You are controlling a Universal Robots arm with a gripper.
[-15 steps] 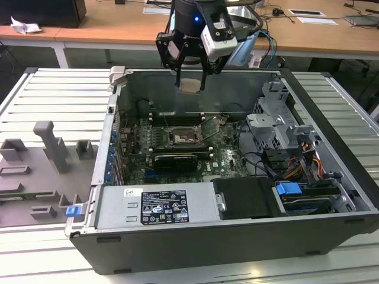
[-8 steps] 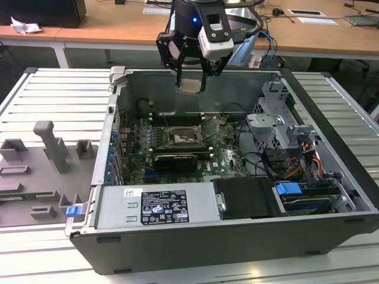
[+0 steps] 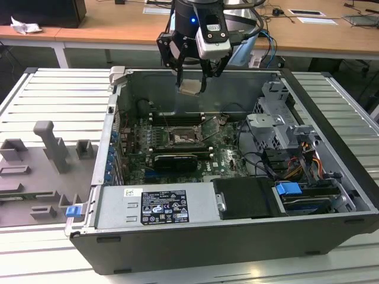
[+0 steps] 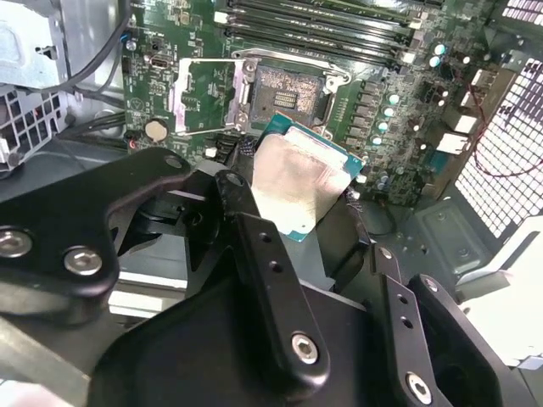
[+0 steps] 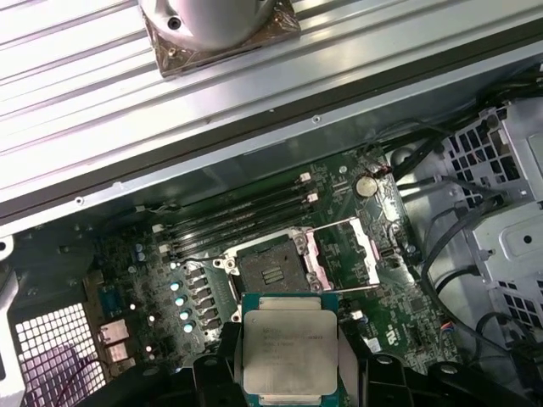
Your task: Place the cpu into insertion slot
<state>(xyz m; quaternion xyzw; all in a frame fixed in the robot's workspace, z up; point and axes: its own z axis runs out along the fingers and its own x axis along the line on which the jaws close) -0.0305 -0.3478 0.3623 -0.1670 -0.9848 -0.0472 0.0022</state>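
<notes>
Hand (image 3: pixel 190 84) grips cpu (image 5: pixel 288 352) by edges, clear above open insertion slot (image 5: pixel 275 268).

Cpu (image 5: pixel 288 356) w/ 1 edge cut off, first wrist view.

Wrist cameras close above insertion slot (image 5: pixel 273 270)

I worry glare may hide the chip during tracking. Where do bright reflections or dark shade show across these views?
Second wrist view: glare whitens the cpu lid. First wrist view: the ribbed metal surface is blown out bright, while the cpu is evenly lit. Exterior view: the insertion slot sits shaded inside the computer case.
</notes>
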